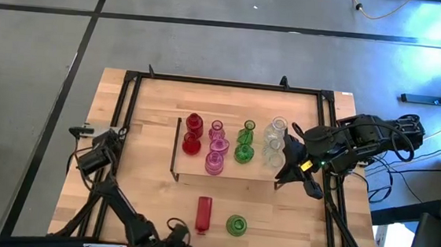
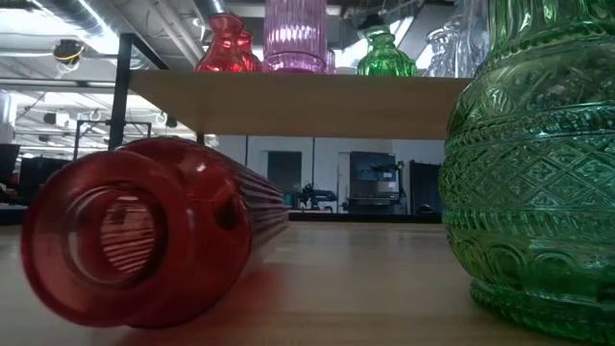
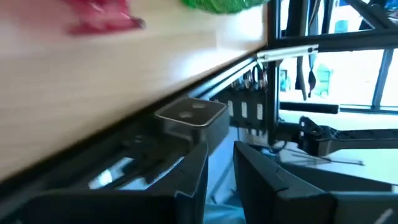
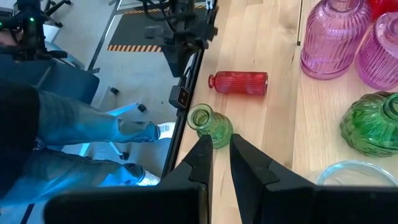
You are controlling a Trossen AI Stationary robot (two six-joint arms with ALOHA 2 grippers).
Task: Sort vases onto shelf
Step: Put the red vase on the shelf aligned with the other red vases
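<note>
While the right gripper (image 1: 290, 170) hovers, fingers nearly together and holding nothing, beside the shelf (image 1: 229, 169) end where clear vases (image 1: 275, 136) stand, a red vase (image 1: 203, 214) lies toppled and a green vase (image 1: 236, 224) stands upright near the table (image 1: 143, 204) front edge.

The high view looks straight down on the whole table (image 1: 151, 197), the low view sits at tabletop level tight against the lying red vase (image 2: 135, 240) and green vase (image 2: 538, 192), a pair the right wrist view shares from above, while the left wrist view faces along the table's edge.
</note>
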